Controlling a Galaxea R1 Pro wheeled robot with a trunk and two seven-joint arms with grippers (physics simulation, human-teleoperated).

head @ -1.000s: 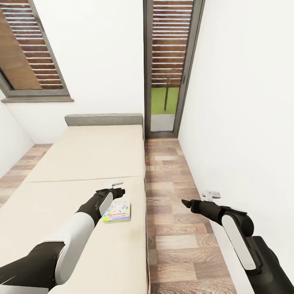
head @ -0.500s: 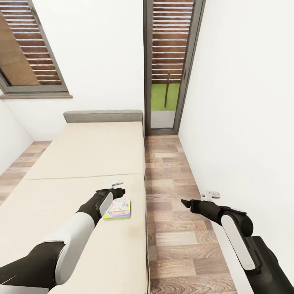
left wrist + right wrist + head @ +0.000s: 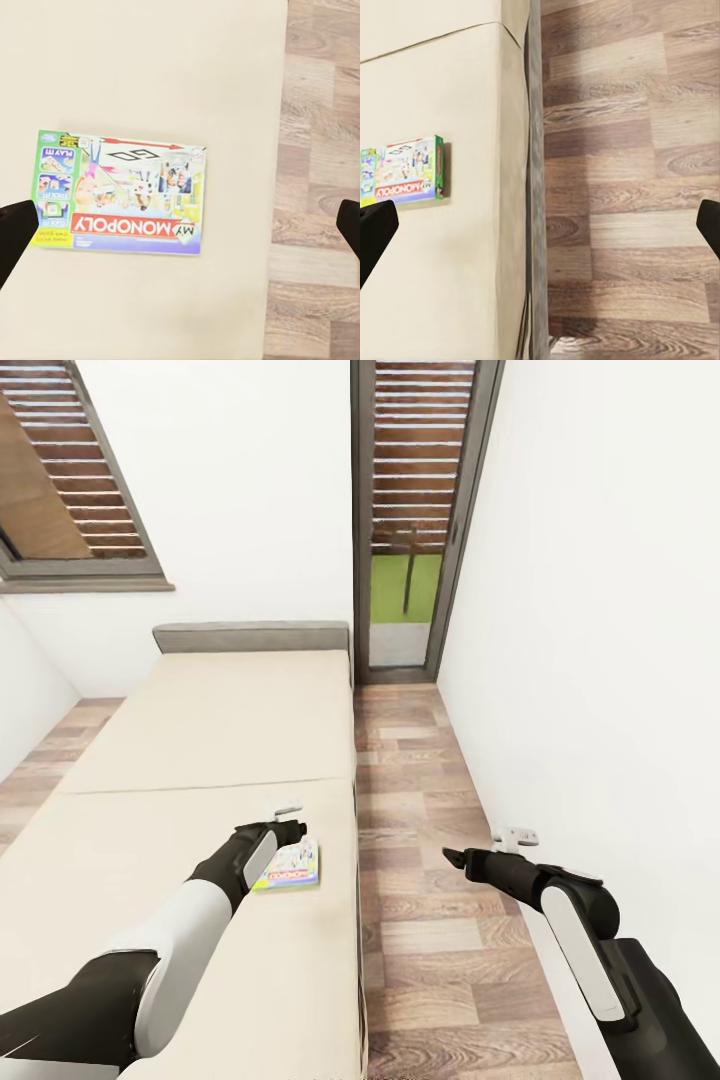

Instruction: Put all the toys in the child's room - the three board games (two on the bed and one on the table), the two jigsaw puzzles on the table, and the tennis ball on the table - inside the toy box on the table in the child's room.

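Slightly nearer the bed point(image 3: 200, 740) the whole view has been carried. A game point(image 3: 291, 866) lies near its right edge, under the left gripper point(image 3: 292, 820), held wide open and empty; the right gripper point(image 3: 450, 855) is open over floor point(image 3: 420, 920).

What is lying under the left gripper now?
Under the left gripper lies one board game, flat on the beige bed near its edge. In the head view the arm covers the box's far-left corner.

camera eased forward, bed point(image 3: 200, 760) (whole view) higher
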